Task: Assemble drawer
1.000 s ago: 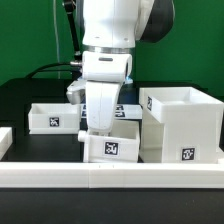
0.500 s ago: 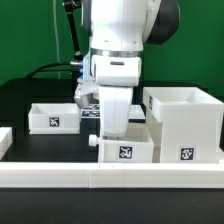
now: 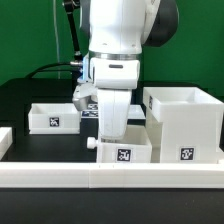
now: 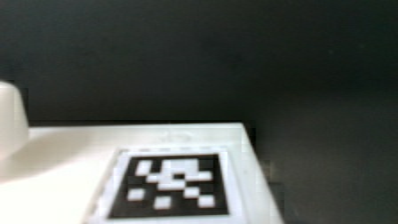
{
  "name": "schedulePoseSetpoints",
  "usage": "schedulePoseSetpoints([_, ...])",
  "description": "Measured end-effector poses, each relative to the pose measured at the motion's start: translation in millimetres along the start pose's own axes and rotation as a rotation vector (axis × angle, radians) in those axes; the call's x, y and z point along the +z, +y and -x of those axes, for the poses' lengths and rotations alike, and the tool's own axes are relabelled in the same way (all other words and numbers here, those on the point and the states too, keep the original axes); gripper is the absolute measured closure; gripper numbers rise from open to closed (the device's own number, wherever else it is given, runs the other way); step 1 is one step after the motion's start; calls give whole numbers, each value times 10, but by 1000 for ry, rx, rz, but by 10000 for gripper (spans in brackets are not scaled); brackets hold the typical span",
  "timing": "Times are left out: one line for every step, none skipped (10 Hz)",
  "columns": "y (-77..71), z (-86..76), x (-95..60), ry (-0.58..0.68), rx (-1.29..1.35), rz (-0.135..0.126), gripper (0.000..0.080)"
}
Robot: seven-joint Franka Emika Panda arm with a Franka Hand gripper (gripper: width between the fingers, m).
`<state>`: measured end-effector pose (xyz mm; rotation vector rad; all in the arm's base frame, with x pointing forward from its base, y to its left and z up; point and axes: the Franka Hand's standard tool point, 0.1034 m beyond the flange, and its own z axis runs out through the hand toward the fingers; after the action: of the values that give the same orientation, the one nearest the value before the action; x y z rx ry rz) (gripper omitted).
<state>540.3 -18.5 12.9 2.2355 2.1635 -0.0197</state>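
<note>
Drawer [image 3: 122, 152] at lower centre of the exterior view, just beside the taller case [image 3: 185, 125] to its right. Gripper [image 3: 110, 130] descends into it, fingers hidden behind its tagged front wall; they most likely grip the drawer.

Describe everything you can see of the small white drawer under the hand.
The small drawer is a white, plastic-looking box sitting level on the black table, just behind the white front rail. Its near face carries a black-and-white marker tag. A small round knob sticks out toward the exterior view's left. The hand comes down onto its top, fingers hidden, but most likely gripping it. The larger white box stands close beside it; contact unclear.
</note>
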Motion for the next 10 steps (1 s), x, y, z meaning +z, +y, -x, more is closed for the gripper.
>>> schedulePoseSetpoints([-6,-24,3,1,-4,-1,758])
schedulePoseSetpoints([5,-71,-2,0,-16,6,758])
schedulePoseSetpoints([30,-87,-11,3,-16,28,758])
schedulePoseSetpoints([16,-88,-4,2,-18,20,758])
schedulePoseSetpoints([12,-88,3,2,-18,19,758])
schedulePoseSetpoints([11,-84,4,2,-17,19,758])
schedulePoseSetpoints([11,-81,5,2,-17,19,758])
schedulePoseSetpoints([10,-80,5,2,-17,19,758])
schedulePoseSetpoints([6,-78,9,2,-17,18,758])
schedulePoseSetpoints([-10,-80,25,-2,-53,14,758])
